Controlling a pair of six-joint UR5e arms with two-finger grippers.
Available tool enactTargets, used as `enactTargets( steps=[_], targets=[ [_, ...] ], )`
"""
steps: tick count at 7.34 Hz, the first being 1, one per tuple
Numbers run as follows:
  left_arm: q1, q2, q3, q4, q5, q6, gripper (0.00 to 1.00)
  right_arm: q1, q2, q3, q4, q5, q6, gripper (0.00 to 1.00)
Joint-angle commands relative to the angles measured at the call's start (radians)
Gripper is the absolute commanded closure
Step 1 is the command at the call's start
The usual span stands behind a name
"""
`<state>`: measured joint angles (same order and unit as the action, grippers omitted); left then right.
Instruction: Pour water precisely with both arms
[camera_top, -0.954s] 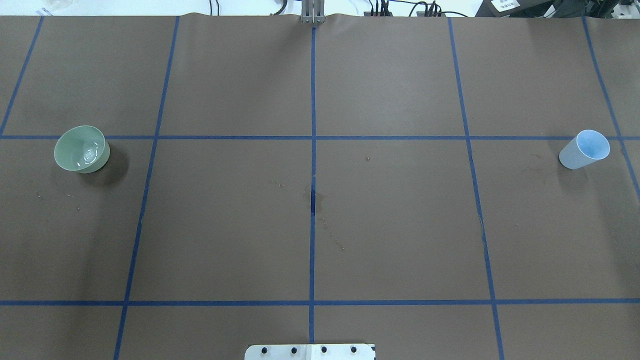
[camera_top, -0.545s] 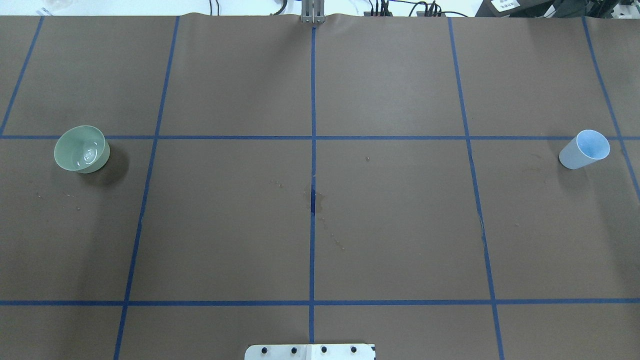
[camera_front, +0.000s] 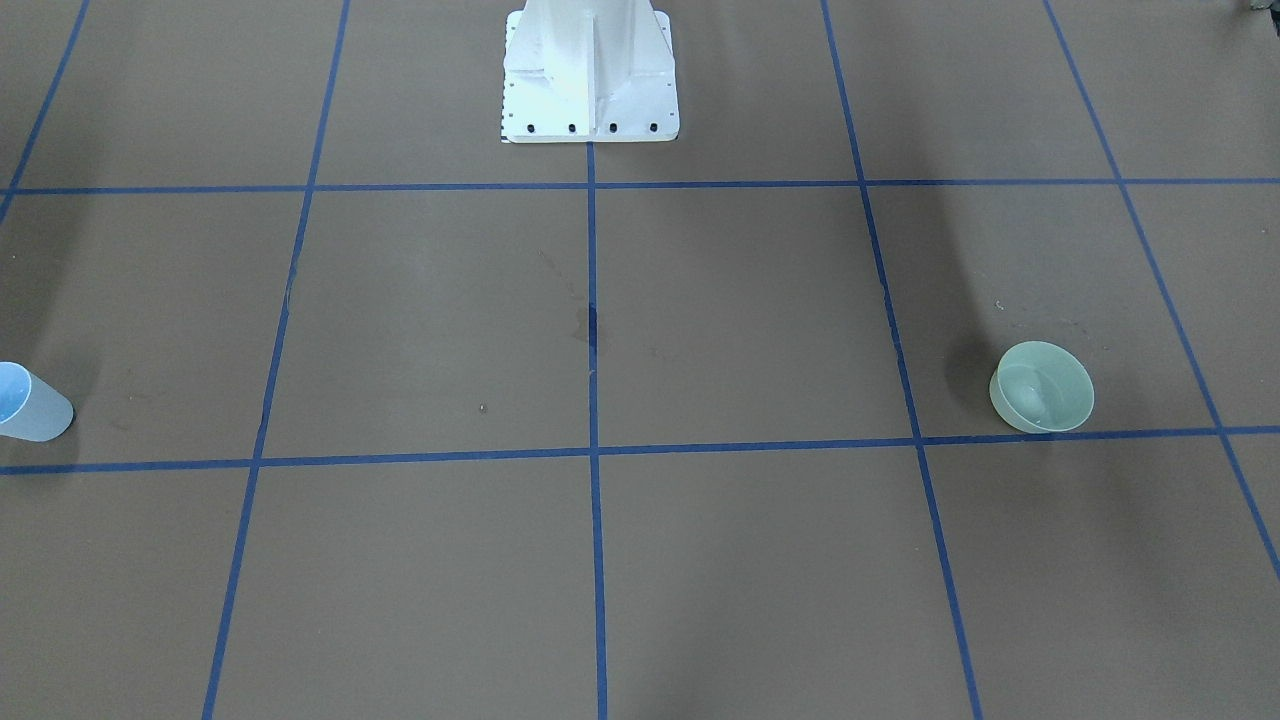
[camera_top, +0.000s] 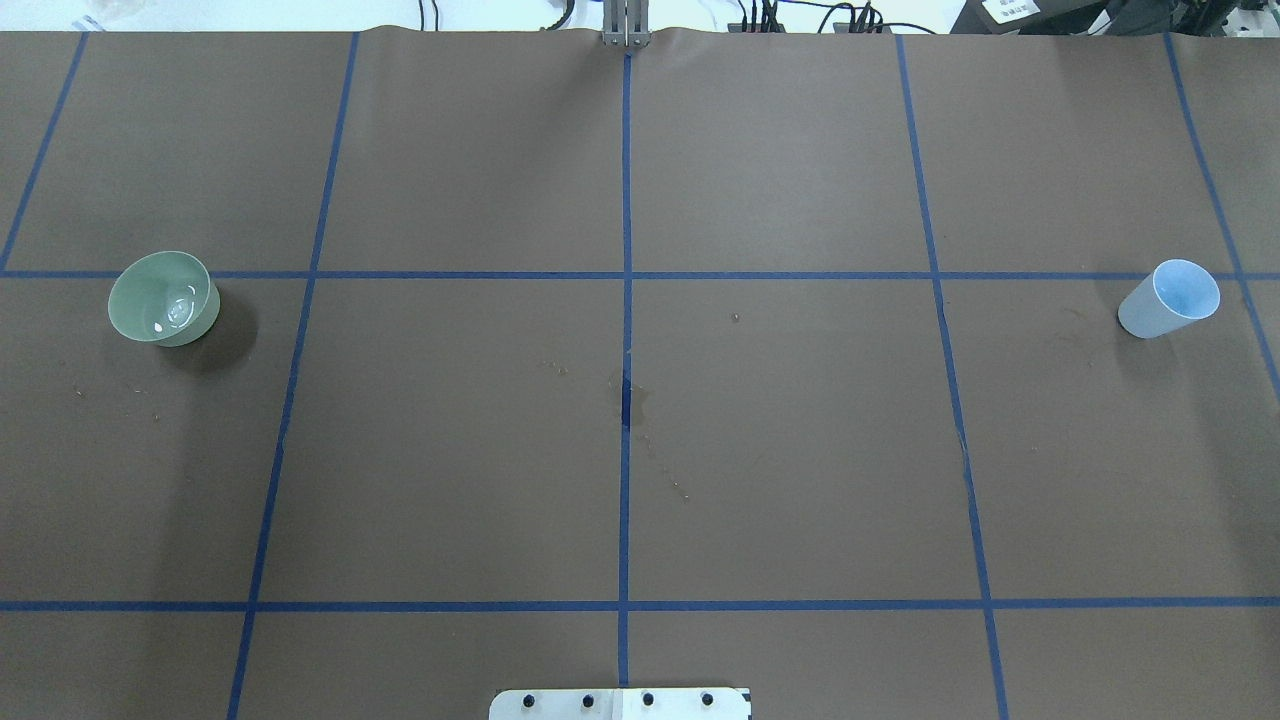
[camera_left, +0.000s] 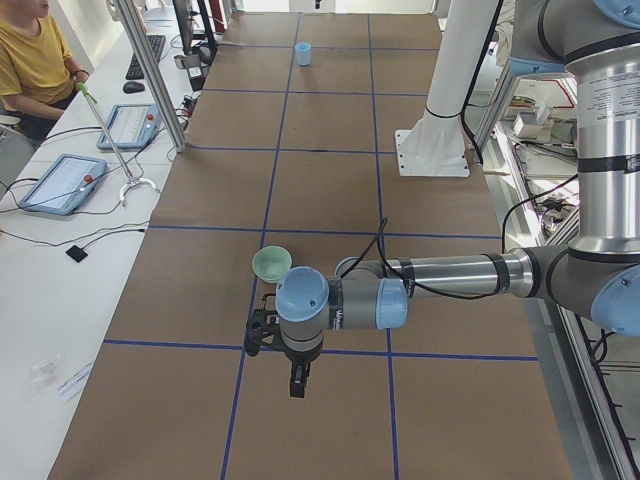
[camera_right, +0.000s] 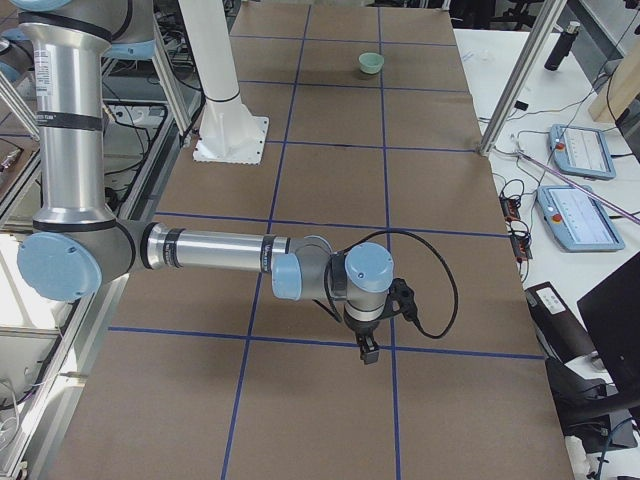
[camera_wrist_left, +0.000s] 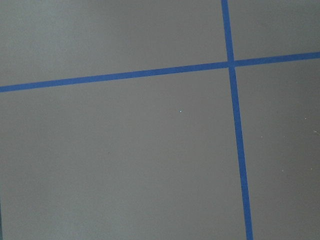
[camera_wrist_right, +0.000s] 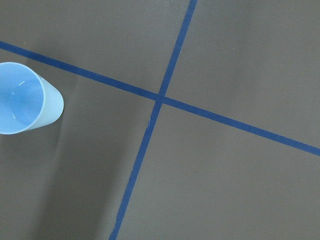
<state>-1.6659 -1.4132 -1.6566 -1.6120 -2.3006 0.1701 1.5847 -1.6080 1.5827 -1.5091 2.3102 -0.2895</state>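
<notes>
— Where is the water now?

— It glints in the green bowl (camera_top: 163, 297); the blue cup (camera_top: 1170, 298) stands well apart. My left gripper (camera_left: 272, 340) and right gripper (camera_right: 371, 348) hold nothing; apart or together, I cannot tell.

— Next?

— I judge the pour is done or not begun; next, reaching for both vessels.

Blue cup (camera_front: 30, 403) cropped at frame edge.

Robotics lab, taped grid table (camera_top: 800, 450), teach pendants (camera_right: 582, 215)
</notes>
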Motion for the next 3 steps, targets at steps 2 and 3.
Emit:
enactTargets(
  steps=[2, 3],
  targets=[
    [0.003, 0.019, 0.0, 0.0, 0.001, 0.0, 0.0, 0.0, -0.013, 0.003, 0.001, 0.0, 0.007, 0.0],
    [0.003, 0.022, 0.001, 0.0, 0.001, 0.002, 0.0, 0.0, -0.013, 0.0, 0.001, 0.0, 0.009, 0.0]
  ],
)
